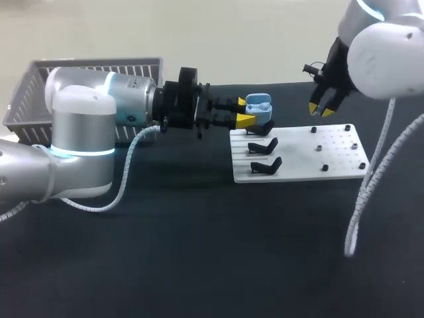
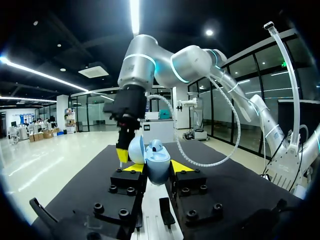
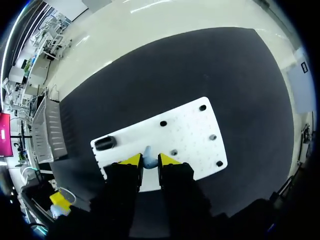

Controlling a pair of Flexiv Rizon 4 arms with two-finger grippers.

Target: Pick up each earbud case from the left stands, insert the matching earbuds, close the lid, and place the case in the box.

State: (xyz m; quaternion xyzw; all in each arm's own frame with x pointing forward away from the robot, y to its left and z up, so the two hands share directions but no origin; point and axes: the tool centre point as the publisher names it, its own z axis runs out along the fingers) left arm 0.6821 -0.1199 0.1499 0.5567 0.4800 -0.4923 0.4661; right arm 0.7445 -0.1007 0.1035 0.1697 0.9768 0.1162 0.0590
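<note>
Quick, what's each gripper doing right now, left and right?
Left gripper: shut on the blue earbud case, whose lid is open.
Right gripper: shut on what looks like a small blue earbud.

Our left hand (image 1: pixel 245 111) lies level at the white board's (image 1: pixel 301 162) far corner, clamped on the earbud case (image 1: pixel 258 104), while our right hand (image 1: pixel 322 108) hangs above it, pinching an earbud (image 3: pixel 148 159).

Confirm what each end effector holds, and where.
Left end effector: open light blue plastic earbud case, gripped by lower shell's sides. Right end effector: small pale blue piece ahead, hold unclear.
</note>
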